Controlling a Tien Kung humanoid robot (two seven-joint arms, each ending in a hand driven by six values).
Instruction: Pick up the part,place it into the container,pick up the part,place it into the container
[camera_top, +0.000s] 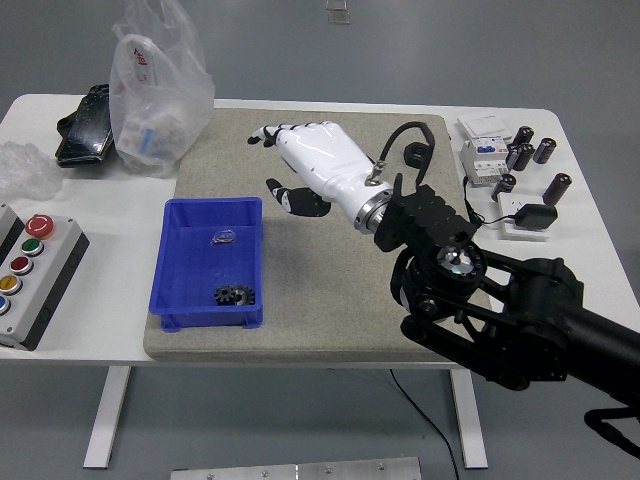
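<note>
We see a small black gear (236, 296) lying in the blue bin (180, 262), near its front edge, with a small clear piece (224, 237) farther back. Our right hand (312, 168) hangs over the beige mat (300, 320), fingers spread, holding nothing. A black nut (416, 154) lies behind our forearm.

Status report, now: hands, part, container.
Right hand open, empty, above the mat. Left not in view. Gear in blue container. Nut on the mat; no obstruction.
</note>
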